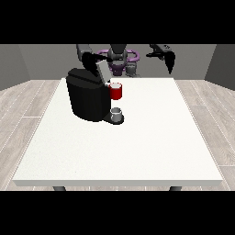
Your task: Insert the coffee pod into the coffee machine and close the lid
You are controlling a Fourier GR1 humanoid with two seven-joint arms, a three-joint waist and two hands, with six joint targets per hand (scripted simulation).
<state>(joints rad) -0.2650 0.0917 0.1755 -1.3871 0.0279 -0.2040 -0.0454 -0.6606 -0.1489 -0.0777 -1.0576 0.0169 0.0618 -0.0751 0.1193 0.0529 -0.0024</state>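
Coffee machine (87, 98) is our landmark, but going big to small we start with the white worktop (137, 151) it sits on, toward the far edge at the view's left. The machine is a black block with its grey lid (100, 69) tilted up and open. On its front, a red part (116, 91) sticks out, and right below that a small grey cup (117, 114) stands on the base. We can't pick out the coffee pod for sure. The hand at the view's left (93, 58) is just above the lid, fingers too hidden to tell. The hand at the view's right (168, 58) hangs well away from the machine, fingers relaxed and pointing down, holding nothing.
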